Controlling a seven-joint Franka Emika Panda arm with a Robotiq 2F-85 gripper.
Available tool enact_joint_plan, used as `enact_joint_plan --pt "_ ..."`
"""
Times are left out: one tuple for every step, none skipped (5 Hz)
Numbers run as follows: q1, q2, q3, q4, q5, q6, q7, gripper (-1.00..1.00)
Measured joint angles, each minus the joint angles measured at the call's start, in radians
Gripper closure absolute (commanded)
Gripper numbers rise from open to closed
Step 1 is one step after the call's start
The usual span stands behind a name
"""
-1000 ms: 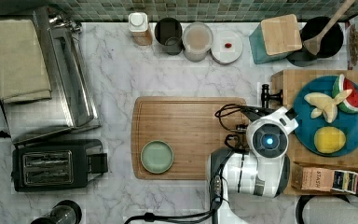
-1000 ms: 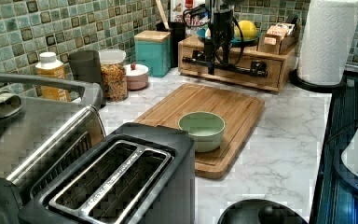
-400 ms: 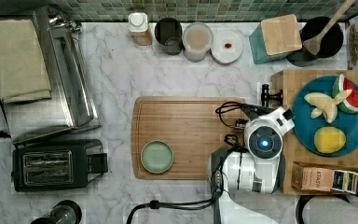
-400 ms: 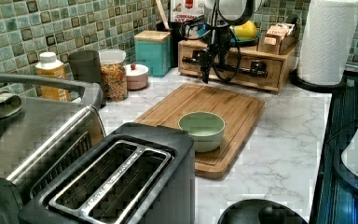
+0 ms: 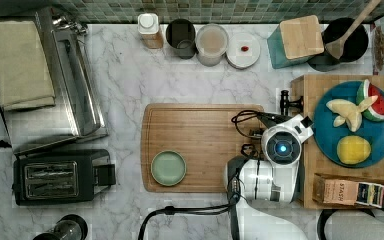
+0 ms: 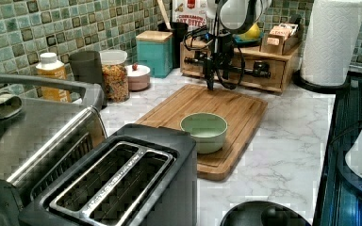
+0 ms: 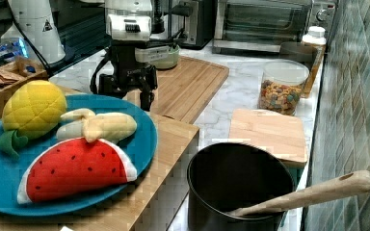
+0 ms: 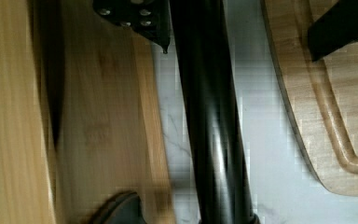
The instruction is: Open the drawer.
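Going front to back in the left view: the black toaster (image 6: 122,183) sits closest. Behind it there's a green bowl (image 6: 203,132) on the near end of the grooved cutting board (image 6: 235,106).

At the far edge of that board the gripper (image 6: 210,77) hangs pointing straight down. It's right in front of the drawer (image 6: 273,75), which is set in the low wooden stand against the tiled wall.

Progress-wise, I'd say the actual opening hasn't happened yet. The drawer front looks flush with the stand, and its black bar handle (image 6: 245,67) sits just off the stand's face. From the top view I can't see any tray poking out. So the approach looks done, but the grab and the pull are both left.

The arm comes up from the top view's bottom edge, and the wrist sits over the strip of marble between the board and the stand. The hand is vertical, with the fingers dropped down around handle height.

The wrist view is the useful one. The handle runs between the two fingers (image 8: 140,18), so the jaws are spread wide and straddling it, holding nothing. One finger is right up against the bar on the drawer side, and the other is well off over the board.

Furthest back, a blue plate (image 7: 147,139) of toy fruit sits on top of the stand.
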Motion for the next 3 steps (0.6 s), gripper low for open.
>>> enact_joint_plan --pt "0.003 0.001 0.008 0.047 0.043 -0.138 -0.018 -1.00" --pt "-0.010 -0.002 0.029 0.082 0.096 -0.210 -0.023 -1.00" --pt "-0.029 -0.003 0.047 0.080 0.128 -0.205 -0.022 -1.00"
